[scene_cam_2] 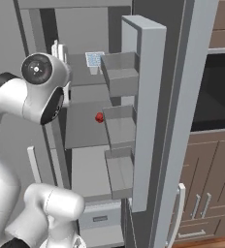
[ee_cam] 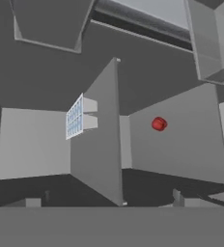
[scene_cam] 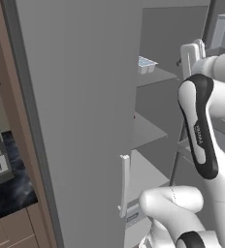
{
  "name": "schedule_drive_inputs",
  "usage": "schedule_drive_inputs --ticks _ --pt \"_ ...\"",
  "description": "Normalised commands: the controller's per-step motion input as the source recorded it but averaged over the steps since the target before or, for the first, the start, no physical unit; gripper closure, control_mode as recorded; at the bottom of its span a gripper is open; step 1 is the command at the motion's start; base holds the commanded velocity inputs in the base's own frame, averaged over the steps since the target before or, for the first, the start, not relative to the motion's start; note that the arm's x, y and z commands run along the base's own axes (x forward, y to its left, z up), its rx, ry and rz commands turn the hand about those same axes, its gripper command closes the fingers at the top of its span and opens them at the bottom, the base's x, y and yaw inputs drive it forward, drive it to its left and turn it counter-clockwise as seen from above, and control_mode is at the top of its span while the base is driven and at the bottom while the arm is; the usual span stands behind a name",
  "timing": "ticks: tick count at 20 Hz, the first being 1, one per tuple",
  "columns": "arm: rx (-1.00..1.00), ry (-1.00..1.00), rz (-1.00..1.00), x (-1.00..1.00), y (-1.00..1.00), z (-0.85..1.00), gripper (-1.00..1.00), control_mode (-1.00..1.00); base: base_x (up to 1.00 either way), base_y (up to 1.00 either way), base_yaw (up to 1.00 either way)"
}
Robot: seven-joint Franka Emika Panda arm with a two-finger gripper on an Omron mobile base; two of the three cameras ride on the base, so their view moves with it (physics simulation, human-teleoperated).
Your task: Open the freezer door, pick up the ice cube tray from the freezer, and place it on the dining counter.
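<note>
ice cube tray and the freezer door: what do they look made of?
Ice cube tray: looks like thin pale plastic, matte, blue-white grid of small cells; rendered, so a guess. Freezer door: flat grey, matte, like painted or brushed metal, no visible grain; its inner bins look like the same dull grey, possibly plastic.

Inside the open freezer there are several flat grey shelves, one above the other. On the upper shelf (scene_cam_2: 80,68) lies the ice cube tray (scene_cam_2: 93,59), pale blue-white with a grid of small squares; it rests towards the back part of this shelf, away from the front edge. In the left base view the same tray (scene_cam: 145,64) sits on the upper shelf (scene_cam: 155,76), set back from its front corner. On the middle shelf (scene_cam_2: 83,126) lies a small red round object (scene_cam_2: 99,117), apart from the tray. The lower shelf (scene_cam_2: 88,172) is also grey.
</note>
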Motion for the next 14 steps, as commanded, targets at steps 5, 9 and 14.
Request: schedule_drive_inputs --ticks 5,9,14 --pt "0.00 0.00 0.00 0.36 0.09 -0.07 -1.00 -1.00 0.00 0.00 0.00" --pt "0.01 0.00 0.00 0.38 0.07 0.00 -1.00 -1.00 0.00 0.00 0.00" --pt "0.00 0.00 0.00 0.40 0.07 0.00 -1.00 -1.00 0.00 0.00 0.00"
